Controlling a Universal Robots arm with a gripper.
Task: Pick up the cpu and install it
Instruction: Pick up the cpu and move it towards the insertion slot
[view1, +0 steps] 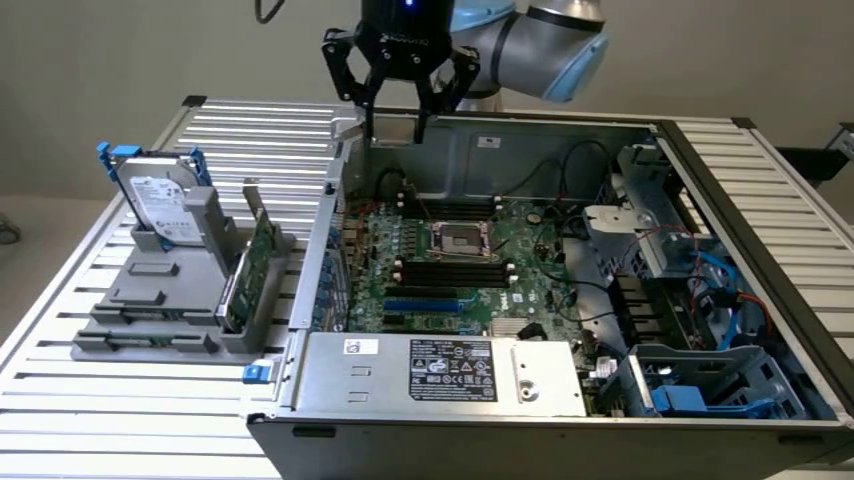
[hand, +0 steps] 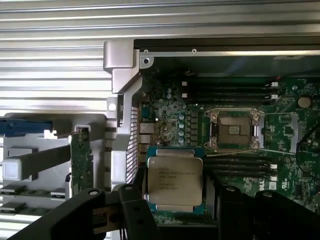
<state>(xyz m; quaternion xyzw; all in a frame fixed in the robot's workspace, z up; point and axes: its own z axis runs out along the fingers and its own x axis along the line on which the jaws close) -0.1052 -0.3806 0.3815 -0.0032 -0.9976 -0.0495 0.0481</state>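
Gripper (view1: 396, 140): over far-left corner of computer case (view1: 534, 155), fingers pinching cpu (hand: 175, 181). Socket (hand: 234, 129): on motherboard (hand: 292, 160), apart from cpu.

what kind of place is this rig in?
Looks like a robotics lab bench for PC assembly: open grey metal computer case on a ribbed aluminium table, grey plastic parts fixture beside it, black end effector holding a small square silvery CPU.
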